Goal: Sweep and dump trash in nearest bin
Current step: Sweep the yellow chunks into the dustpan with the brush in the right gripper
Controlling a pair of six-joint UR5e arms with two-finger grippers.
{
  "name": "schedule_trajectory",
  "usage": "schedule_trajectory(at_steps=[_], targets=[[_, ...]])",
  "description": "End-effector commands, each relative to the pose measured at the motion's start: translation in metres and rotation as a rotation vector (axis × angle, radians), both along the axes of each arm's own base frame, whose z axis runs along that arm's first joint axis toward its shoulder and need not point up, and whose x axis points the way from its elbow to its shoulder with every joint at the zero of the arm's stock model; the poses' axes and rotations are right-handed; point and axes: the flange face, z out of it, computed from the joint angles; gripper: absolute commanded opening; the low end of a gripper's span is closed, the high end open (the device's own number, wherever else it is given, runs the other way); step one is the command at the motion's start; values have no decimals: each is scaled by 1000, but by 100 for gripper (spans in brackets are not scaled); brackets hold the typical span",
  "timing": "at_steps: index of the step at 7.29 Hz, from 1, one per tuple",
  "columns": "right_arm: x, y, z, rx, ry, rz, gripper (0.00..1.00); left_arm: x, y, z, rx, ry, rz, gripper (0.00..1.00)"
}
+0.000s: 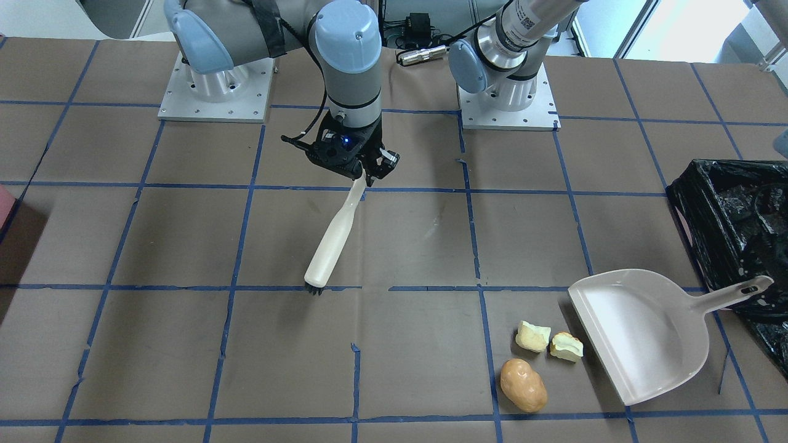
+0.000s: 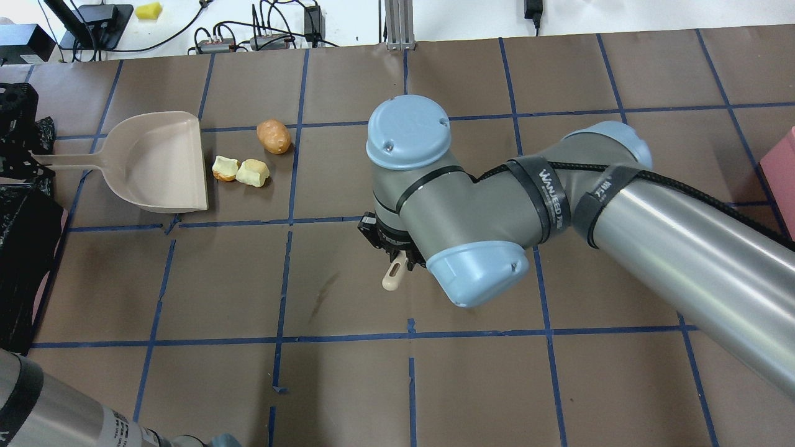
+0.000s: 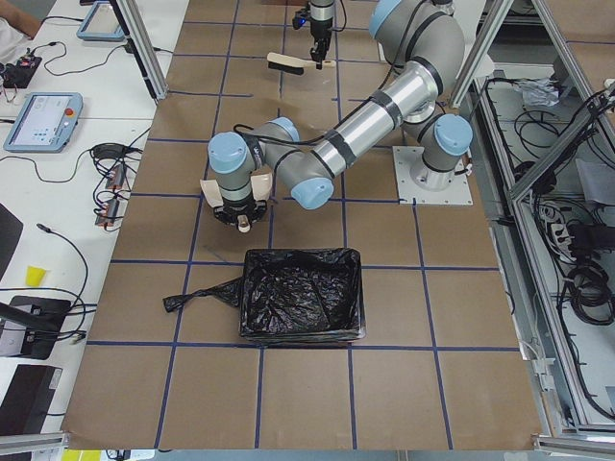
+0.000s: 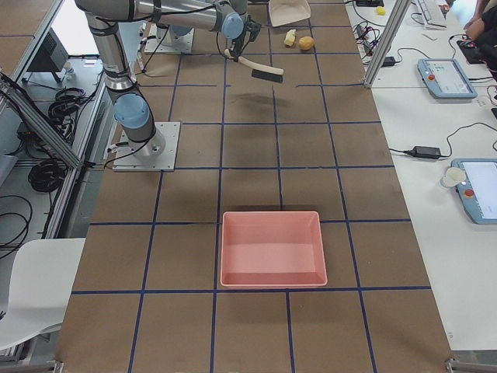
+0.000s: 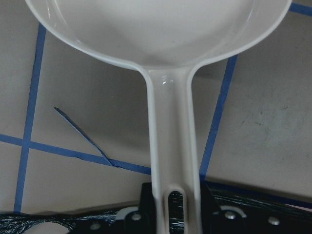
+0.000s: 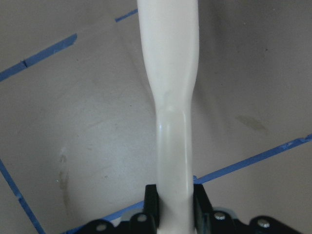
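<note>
The trash lies beside the open mouth of a beige dustpan (image 1: 640,338): a tan potato-like lump (image 1: 523,385) and two pale yellow chunks (image 1: 532,336) (image 1: 566,346). My left gripper (image 5: 173,204) is shut on the end of the dustpan's handle, at the edge of the black-lined bin (image 1: 732,221). In the overhead view the same left gripper (image 2: 22,162) shows at the far left. Towards the table's middle, my right gripper (image 1: 364,178) is shut on the handle of a cream brush (image 1: 332,237). The brush hangs tilted above the table, bristles low, well apart from the trash.
A pink tray (image 4: 272,249) sits on the robot's right half of the table. The two arm bases (image 1: 215,92) (image 1: 508,104) stand at the robot's edge. Cables and small devices (image 2: 267,37) lie beyond the far edge.
</note>
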Motion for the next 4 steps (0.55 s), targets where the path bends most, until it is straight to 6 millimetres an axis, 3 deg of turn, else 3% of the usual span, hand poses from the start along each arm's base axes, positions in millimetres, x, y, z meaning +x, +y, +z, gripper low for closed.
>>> schedule_trajectory(at_steps=[1,2,3,4], targets=[[47,-60,3,113,-7,-124,0,-24,-9,-12,11,6,-74,12],[83,-83,4,107,-5,-142,0,-22,-7,-13,12,7,-74,12],[115,-86,-5,129,15,-122,0,-11,-9,-1,-3,-6,-71,12],[131,-86,-12,133,15,-119,0,2,-3,3,-3,-6,-51,12]])
